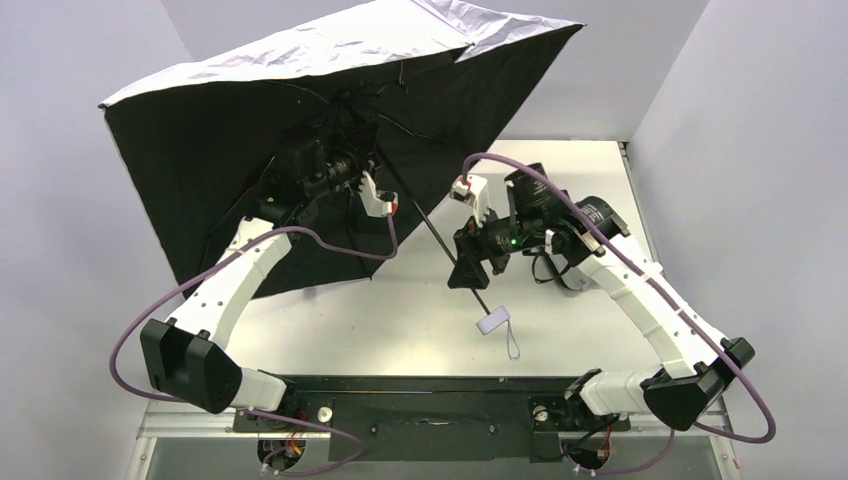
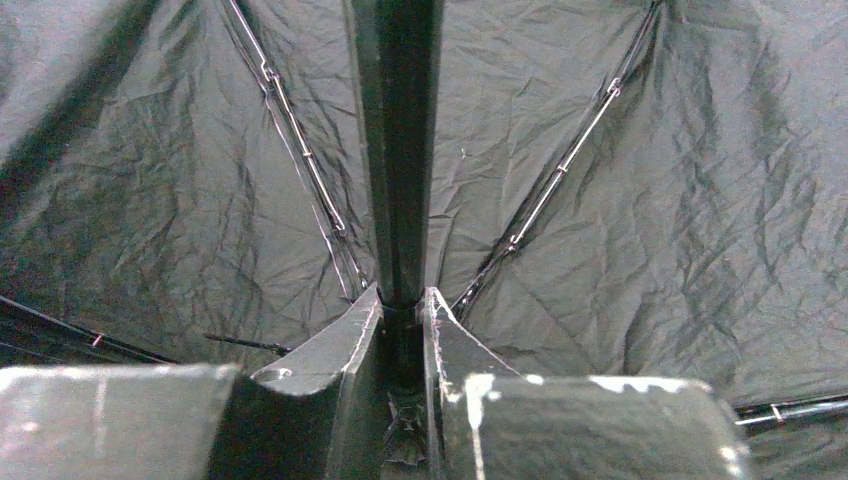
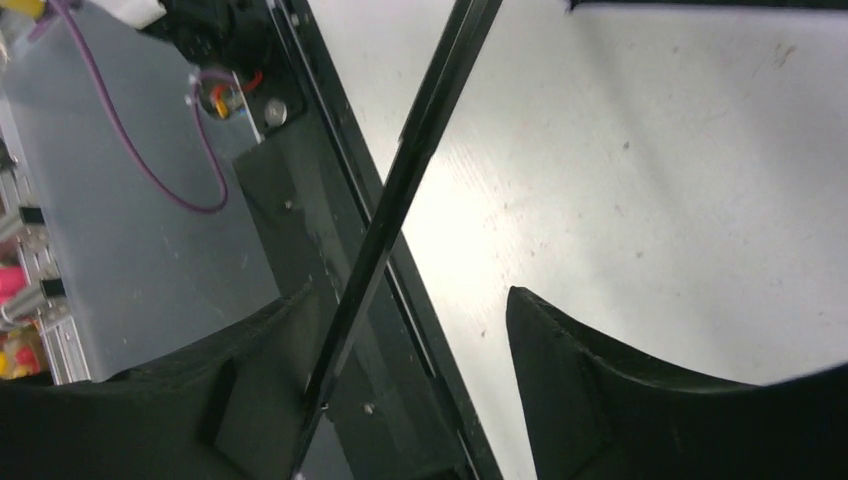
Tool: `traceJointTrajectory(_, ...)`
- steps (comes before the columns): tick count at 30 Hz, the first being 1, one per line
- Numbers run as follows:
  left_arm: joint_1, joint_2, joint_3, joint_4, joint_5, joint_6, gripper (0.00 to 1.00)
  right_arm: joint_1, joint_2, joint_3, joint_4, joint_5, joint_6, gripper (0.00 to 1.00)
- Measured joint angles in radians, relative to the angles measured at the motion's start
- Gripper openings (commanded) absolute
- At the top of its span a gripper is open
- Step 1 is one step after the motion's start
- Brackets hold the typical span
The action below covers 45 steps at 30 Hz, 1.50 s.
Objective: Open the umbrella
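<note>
Finishing the opening, we judge: the umbrella (image 1: 300, 110) is spread across the frame's upper left. Our left gripper (image 2: 403, 330) clamps its shaft (image 2: 398, 150). The right gripper (image 3: 410, 300) straddles it, jaws wide. Next comes the right gripper's closing on the shaft.

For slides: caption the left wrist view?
Left pincer shut on thin black umbrella shaft under spread black fabric canopy.

no legible text, no labels, brands or numbers readable in any view
</note>
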Motion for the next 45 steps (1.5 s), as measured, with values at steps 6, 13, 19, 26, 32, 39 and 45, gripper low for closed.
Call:
traceJointTrajectory(6,0.014,0.008,0.0,0.008,-0.032,0.034,0.0,0.024,0.023,-0.061,-0.109,0.045,-0.083,0.23)
traceJointTrajectory(13,0.035,0.025,-0.025,0.073,-0.085,0.088,0.0,0.023,0.105,-0.077,-0.205,0.108,-0.207,0.0)
traceJointTrajectory(19,0.03,0.056,-0.085,0.185,-0.118,0.096,0.0,0.027,0.11,-0.076,-0.212,0.177,-0.183,0.0)
traceJointTrajectory(26,0.03,0.105,-0.099,0.291,-0.139,0.081,0.1,0.042,0.108,-0.078,-0.173,0.289,-0.206,0.0)
traceJointTrajectory(32,0.055,0.129,-0.122,0.349,-0.128,0.065,0.07,0.073,0.083,-0.123,-0.083,0.416,-0.226,0.0)
traceJointTrajectory(39,0.101,0.149,-0.137,0.394,-0.047,0.066,0.08,0.082,0.067,-0.188,0.012,0.49,-0.265,0.0)
traceJointTrajectory(45,0.153,0.159,-0.139,0.394,0.046,0.065,0.06,0.082,0.067,-0.21,0.063,0.509,-0.292,0.0)
